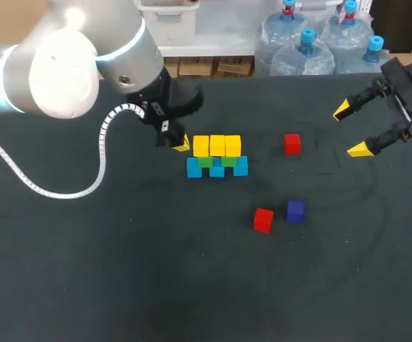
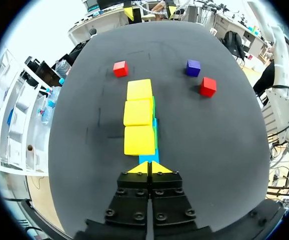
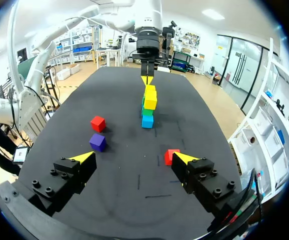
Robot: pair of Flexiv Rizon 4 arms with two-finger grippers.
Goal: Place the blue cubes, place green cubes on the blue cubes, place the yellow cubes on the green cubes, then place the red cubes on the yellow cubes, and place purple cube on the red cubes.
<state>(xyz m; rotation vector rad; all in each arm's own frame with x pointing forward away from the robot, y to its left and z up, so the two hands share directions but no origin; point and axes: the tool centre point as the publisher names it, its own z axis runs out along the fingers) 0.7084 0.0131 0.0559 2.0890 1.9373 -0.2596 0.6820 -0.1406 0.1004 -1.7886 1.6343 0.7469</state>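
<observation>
While my left pincer (image 2: 149, 167) sits pinched shut and empty at nine o'clock of the yellow cubes (image 1: 217, 145), which rest on green cubes (image 1: 205, 162) over blue cubes (image 1: 194, 168), my right pincer (image 1: 352, 129) hangs wide open and empty, well off at three o'clock. One red cube (image 1: 291, 143) lies between them. The second red cube (image 1: 263, 219) and the purple cube (image 1: 295, 210) sit near each other at five o'clock.

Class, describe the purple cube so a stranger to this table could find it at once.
On the dark table, find the blue, green and yellow stack in the middle. Nearer the robot, to its right, sit two loose cubes. The purple cube is the right-hand one; its neighbour is a red cube.
</observation>
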